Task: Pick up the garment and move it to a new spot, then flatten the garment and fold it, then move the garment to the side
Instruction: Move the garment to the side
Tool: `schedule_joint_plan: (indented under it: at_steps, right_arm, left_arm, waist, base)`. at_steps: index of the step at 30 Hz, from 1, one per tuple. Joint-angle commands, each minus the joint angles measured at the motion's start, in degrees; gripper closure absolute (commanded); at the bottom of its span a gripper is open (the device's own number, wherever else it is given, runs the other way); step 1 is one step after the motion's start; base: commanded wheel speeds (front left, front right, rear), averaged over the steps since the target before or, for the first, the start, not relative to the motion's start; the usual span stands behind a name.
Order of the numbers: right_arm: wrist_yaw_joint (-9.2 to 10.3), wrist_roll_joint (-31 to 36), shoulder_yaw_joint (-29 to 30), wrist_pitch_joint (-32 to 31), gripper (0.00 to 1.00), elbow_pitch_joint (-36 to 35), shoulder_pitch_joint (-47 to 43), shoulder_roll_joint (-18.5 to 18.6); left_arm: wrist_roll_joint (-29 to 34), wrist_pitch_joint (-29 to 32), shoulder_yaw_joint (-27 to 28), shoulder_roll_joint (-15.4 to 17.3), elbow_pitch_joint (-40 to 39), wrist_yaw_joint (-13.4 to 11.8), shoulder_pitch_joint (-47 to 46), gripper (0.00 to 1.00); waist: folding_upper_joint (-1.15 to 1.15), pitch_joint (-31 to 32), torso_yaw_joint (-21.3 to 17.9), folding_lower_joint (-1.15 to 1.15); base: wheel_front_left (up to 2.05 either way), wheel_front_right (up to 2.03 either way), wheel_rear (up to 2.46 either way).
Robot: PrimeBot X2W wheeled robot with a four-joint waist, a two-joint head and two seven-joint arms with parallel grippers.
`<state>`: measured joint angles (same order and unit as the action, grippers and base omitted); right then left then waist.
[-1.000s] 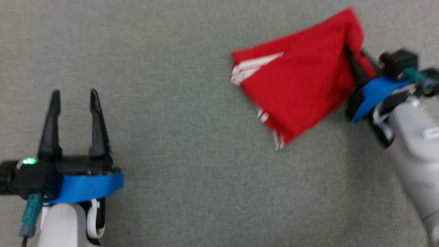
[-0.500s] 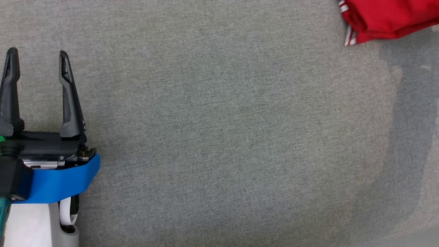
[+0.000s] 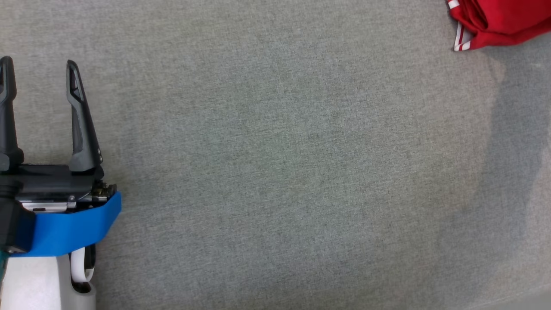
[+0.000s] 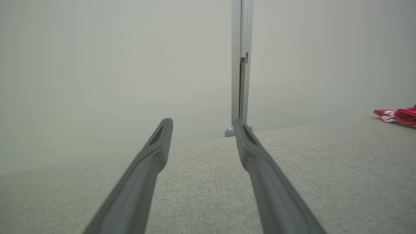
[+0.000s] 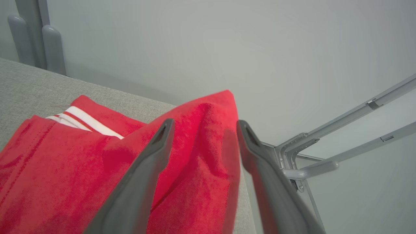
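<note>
- The right claw [image 5: 204, 123] has its two dark fingers apart and straddles a raised ridge of the red garment [image 5: 65, 169]. Nothing is pinched between them, so I judge that the cloth rests on its own weight.
- Right at those fingers the garment peaks. Further from them it lies in flatter layers, with a white-striped hem [image 5: 81, 122] at its far side. It reads as a folded bundle, not a spread sheet.
- The left claw [image 3: 38, 63] is also spread wide and holds nothing. It hovers low over the table [image 3: 275, 172], well apart from the garment on the garment's left, probably parked there to leave the right arm free.
- The garment sits at the table's far right. In the head view only its corner shows at the top right. With the garment folded and set aside like this, I take the final move to the side as nearly done.
- Just beyond the garment on its right, a narrow strip of grey is left before the table's edge. A metal frame [image 5: 302, 152] of pale tubes stands past that edge.
- That side is tight, so a withdrawal looks safest upward and away from the garment. Dragging the fingers could snag the ridge and tip cloth over the edge.
- To the garment's left, a broad stretch of grey table gives ample room.
</note>
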<state>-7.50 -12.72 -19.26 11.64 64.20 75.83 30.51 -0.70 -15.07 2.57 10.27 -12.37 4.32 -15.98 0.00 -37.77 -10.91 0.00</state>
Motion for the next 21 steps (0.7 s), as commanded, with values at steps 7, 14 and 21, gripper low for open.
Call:
schedule_joint_plan:
  at_steps: [7,14,21]
  right_arm:
    - [0.01,3.0,1.1,3.3,0.00,2.0,-1.1,-2.0]
    - [0.01,2.3,3.8,3.6,0.00,-6.9,-8.3,-5.3]
    - [0.01,1.3,4.7,3.6,0.00,-23.5,-23.7,-12.0]
  left_arm:
    - [-1.3,-0.1,0.2,-1.2,2.1,-1.2,2.3,0.00]
    - [-2.3,-0.1,1.5,-2.3,4.9,-1.7,6.1,0.00]
    - [-3.5,-0.1,3.6,-2.9,8.2,-1.7,12.0,0.00]
  waist:
    - [0.00,6.0,1.6,0.00]
    - [0.00,12.8,2.4,0.00]
    - [0.00,21.2,2.7,0.00]
  base:
    - [0.00,0.00,0.00]
    - [0.00,0.00,0.00]
    - [0.00,0.00,0.00]
